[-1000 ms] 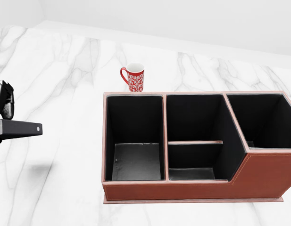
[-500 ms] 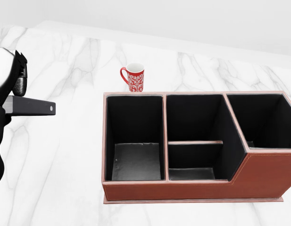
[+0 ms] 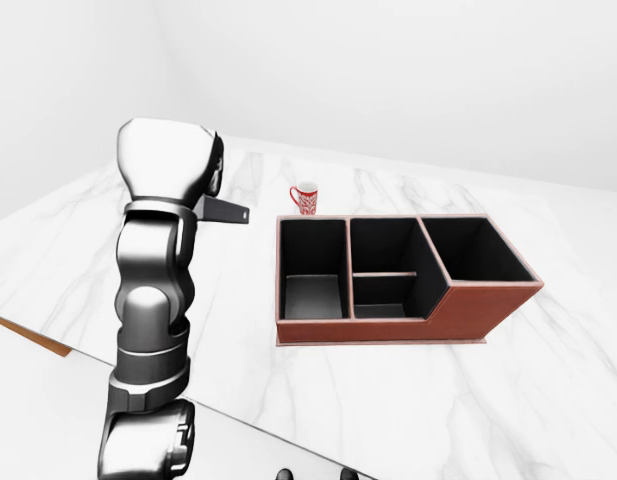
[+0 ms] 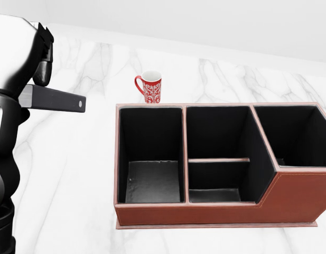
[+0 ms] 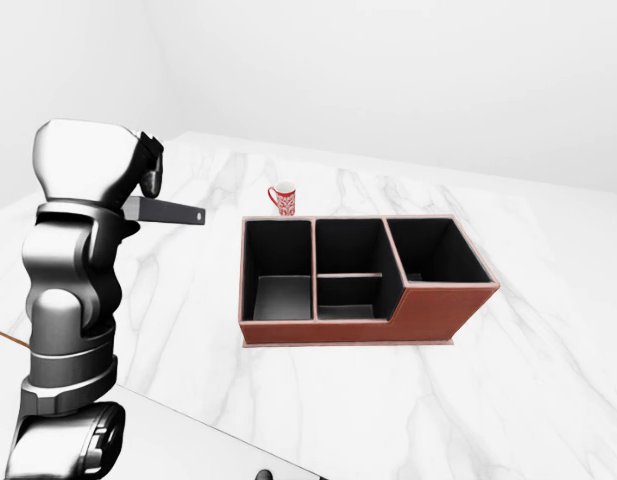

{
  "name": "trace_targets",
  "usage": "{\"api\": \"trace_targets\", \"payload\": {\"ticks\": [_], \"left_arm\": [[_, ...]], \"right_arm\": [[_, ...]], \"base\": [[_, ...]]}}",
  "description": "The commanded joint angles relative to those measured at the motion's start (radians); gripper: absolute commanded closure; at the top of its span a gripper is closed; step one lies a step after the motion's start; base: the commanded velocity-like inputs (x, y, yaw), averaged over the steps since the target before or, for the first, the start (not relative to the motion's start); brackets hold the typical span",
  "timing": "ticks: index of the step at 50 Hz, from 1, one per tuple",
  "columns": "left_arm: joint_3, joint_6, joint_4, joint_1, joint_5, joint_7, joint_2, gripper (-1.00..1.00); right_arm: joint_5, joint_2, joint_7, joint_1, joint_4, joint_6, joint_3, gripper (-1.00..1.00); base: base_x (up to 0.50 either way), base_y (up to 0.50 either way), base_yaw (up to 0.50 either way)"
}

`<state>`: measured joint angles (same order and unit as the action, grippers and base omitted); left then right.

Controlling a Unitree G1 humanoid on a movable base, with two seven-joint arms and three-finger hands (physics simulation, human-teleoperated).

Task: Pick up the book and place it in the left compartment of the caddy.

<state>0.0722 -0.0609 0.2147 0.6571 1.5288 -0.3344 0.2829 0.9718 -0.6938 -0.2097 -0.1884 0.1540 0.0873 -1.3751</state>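
Book (image 4: 57, 99) edge-on, clearest from head view

Raised book (image 5: 166, 210), perhaps left-held, beside caddy (image 5: 428, 315)

The left arm (image 3: 153, 300) stands raised and bent at the views' left, its white forearm topmost. The left hand (image 4: 42, 58) is mostly hidden behind it; its grip is unclear. The right hand is out of sight.

White marble tabletop, plain white room.
Tabletop (image 3: 408, 400) is white with grey veining and fills most of every view. Bare, featureless white walls (image 3: 408, 80) meet in a corner at upper left of the left-eye view. Light is even and soft; shadows are faint.
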Motion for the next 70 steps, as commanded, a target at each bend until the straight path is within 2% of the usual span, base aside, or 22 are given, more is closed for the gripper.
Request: {"api": "trace_targets", "payload": {"ticks": [1, 20, 21, 23, 24, 26, 31, 36, 37, 40, 42, 44, 49, 51, 70], "left_arm": [[-0.015, 0.023, 0.123, 0.046, 0.047, -0.08, -0.041, 1.0], [-0.01, 0.031, 0.124, 0.046, 0.051, -0.08, -0.047, 1.0], [-0.049, 0.037, 0.176, 0.059, 0.06, -0.111, -0.081, 1.0], [-0.048, 0.043, 0.181, 0.06, 0.065, -0.114, -0.089, 1.0], [-0.166, 0.061, 0.298, 0.13, 0.112, -0.237, -0.194, 1.0], [-0.164, 0.097, 0.303, 0.131, 0.134, -0.242, -0.241, 1.0], [-0.158, 0.123, 0.297, 0.126, 0.152, -0.234, -0.281, 1.0], [-0.163, 0.134, 0.313, 0.118, 0.166, -0.253, -0.293, 1.0], [-0.161, 0.138, 0.341, 0.137, 0.161, -0.3, -0.299, 1.0], [-0.159, 0.141, 0.343, 0.139, 0.161, -0.304, -0.301, 1.0], [-0.16, 0.143, 0.352, 0.158, 0.161, -0.327, -0.308, 1.0], [-0.174, 0.144, 0.368, 0.159, 0.167, -0.343, -0.324, 1.0], [-0.181, 0.148, 0.371, 0.145, 0.176, -0.338, -0.34, 1.0], [-0.177, 0.148, 0.351, 0.123, 0.178, -0.311, -0.339, 1.0], [-0.177, 0.148, 0.348, 0.12, 0.179, -0.306, -0.338, 1.0]], "right_arm": [[0.002, -0.002, 0.0, 0.0, 0.003, 0.0, 0.001, -1.0], [0.002, -0.002, 0.0, 0.0, 0.003, 0.0, 0.001, -1.0], [-0.001, -0.001, -0.008, 0.005, 0.016, 0.0, 0.008, -1.0], [0.0, -0.002, -0.009, 0.005, 0.018, 0.0, 0.01, -1.0], [-0.017, 0.005, -0.029, 0.02, 0.038, 0.0, 0.032, -1.0], [-0.017, 0.003, -0.03, 0.02, 0.048, 0.0, 0.043, -1.0], [-0.022, 0.01, -0.024, 0.033, 0.06, 0.0, 0.07, -1.0], [-0.007, 0.014, -0.014, 0.02, 0.04, 0.0, 0.066, -1.0], [0.014, 0.013, -0.002, 0.001, 0.009, 0.0, 0.042, -1.0], [0.014, 0.015, 0.0, 0.001, 0.003, 0.0, 0.038, -1.0], [0.03, 0.01, 0.009, -0.015, -0.02, 0.0, 0.007, -1.0], [0.026, 0.01, 0.009, -0.012, -0.025, 0.0, -0.001, -1.0], [0.024, 0.009, 0.009, -0.013, -0.033, 0.0, -0.013, -1.0], [0.022, 0.007, 0.007, -0.012, -0.031, 0.0, -0.018, -1.0], [0.016, 0.007, 0.004, -0.009, -0.03, 0.0, -0.02, -1.0]], "base": [[0.0, 0.0, 0.0], [0.0, 0.0, 0.0], [0.0, 0.0, 0.0], [0.0, 0.0, 0.0], [0.0, 0.0, 0.0], [0.0, 0.0, 0.0], [0.0, 0.0, 0.0], [0.0, 0.0, 0.0], [0.0, 0.0, 0.0], [0.0, 0.0, 0.0], [0.0, 0.0, 0.0], [0.0, 0.0, 0.0], [0.0, 0.0, 0.0], [0.0, 0.0, 0.0], [0.0, 0.0, 0.0]]}}
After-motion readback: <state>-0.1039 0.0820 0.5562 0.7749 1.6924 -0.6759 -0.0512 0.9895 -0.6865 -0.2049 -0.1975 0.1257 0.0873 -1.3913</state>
